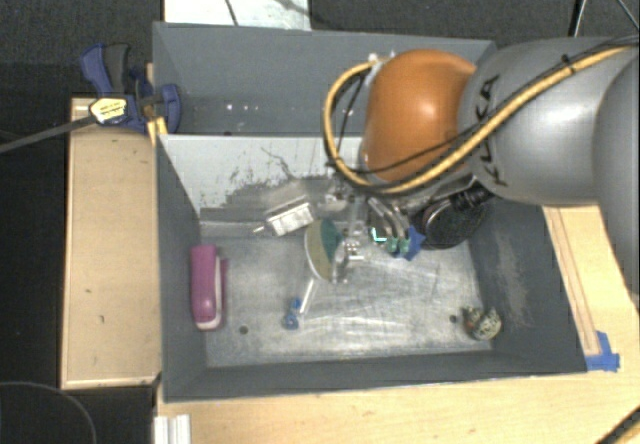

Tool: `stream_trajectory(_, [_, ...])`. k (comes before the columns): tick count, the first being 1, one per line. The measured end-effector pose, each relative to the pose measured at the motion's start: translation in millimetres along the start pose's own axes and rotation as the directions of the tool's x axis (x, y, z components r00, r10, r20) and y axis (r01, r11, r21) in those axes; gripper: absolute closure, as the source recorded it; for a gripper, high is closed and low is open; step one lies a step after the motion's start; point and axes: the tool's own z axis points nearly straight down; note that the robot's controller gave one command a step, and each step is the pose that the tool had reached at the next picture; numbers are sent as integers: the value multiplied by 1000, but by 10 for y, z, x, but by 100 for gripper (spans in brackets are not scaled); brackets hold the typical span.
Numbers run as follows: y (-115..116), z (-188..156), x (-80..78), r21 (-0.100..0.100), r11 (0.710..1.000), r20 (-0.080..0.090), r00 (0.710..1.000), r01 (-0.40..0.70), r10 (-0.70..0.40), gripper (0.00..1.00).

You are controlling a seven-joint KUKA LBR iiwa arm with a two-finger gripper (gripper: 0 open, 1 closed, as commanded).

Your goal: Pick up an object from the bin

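Observation:
My gripper (343, 257) hangs low over the middle of the bin, under the orange wrist cover. Right beside it on its left is a pale grey-green disc-shaped thing (321, 246), touching or nearly touching it. A thin white stick with a blue tip (292, 316) lies on the floor just below and to the left of the gripper. A silver object with a white label (289, 220) lies up and to the left, near the back wall. A small green and blue thing (401, 245) sits close on the gripper's right.
A pink-purple oblong object (207, 285) lies by the left wall. A small brownish lump (482, 324) sits in the front right corner. A black round object (456, 218) is partly hidden under the arm at the right.

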Motion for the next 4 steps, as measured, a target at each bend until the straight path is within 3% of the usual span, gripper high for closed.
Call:
stream_trajectory(1, [-581, 459, 88, 3, 998, 1, 998, -60, 60, 0])
stream_trajectory(2, [-1192, 577, -1, 2, 988, 6, 988, -154, 154, 0])
stream_trajectory(3, [-1728, 966, -224, -5, 996, 11, 996, -89, 89, 0])
stream_trajectory(4, [-1724, 930, -247, -2, 996, 21, 996, -89, 89, 100])
